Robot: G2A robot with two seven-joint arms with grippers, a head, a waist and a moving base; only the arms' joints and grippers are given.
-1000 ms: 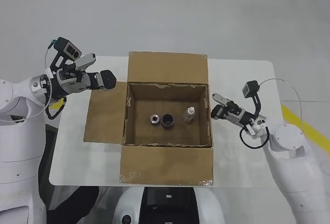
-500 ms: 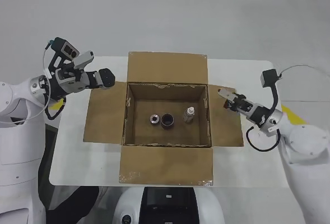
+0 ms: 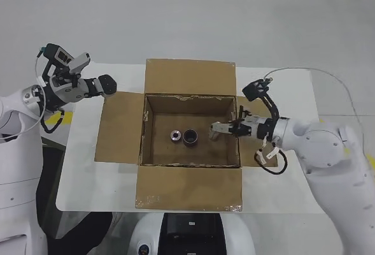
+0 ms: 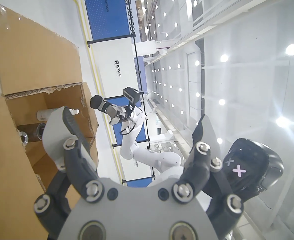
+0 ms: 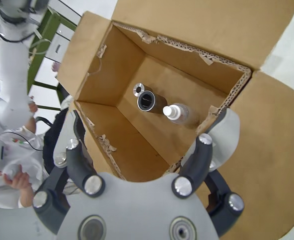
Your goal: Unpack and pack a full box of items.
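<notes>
From above, the open box sits in the middle of the tabletop, flaps spread. The right end effector hangs over its right side; the left end effector is beyond the left flap. Left wrist camera: it is spread wide, holding nothing. Right wrist camera: it is open, empty, above a bottle, a dark tube and a metal ring standing inside the box.

The box is matt brown cardboard, its torn edges rough and corrugated. The bottle is clear glossy plastic with a white cap. The tube is dark and glossy, rimmed in bright metal; the cylinder is polished metal. The table is smooth matt white. The right gripper has smooth dark grey fingers with light grey tips.
</notes>
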